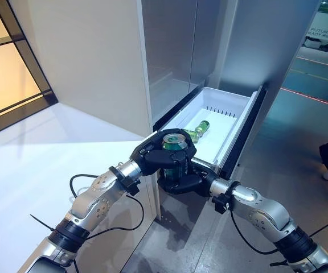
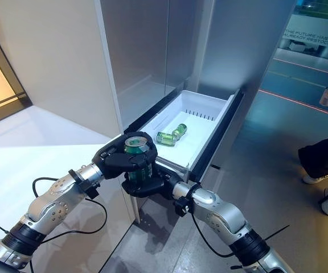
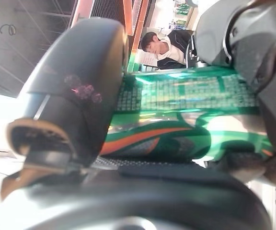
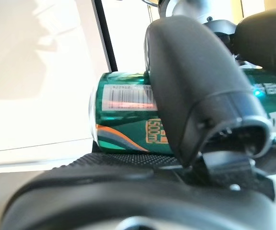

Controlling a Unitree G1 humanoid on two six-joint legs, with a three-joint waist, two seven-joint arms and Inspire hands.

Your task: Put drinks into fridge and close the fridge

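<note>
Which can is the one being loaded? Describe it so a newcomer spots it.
Find the open white fridge drawer. At its near corner an upright green can is clasped by the left hand and right hand. The two other cans lie flat inside the drawer.

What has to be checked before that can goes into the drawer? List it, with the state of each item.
1. Green can held upright: ok, top up.
2. Left hand curled round the can: ok.
3. Right hand gripping it from below: ok, the thumb lies across the can.
4. Fridge drawer pulled open: ok.
5. Landing space: ok, two cans lie near the middle, with bare white floor around them.
6. Can past the drawer's front edge: not ok, it sits at the near front corner.
</note>
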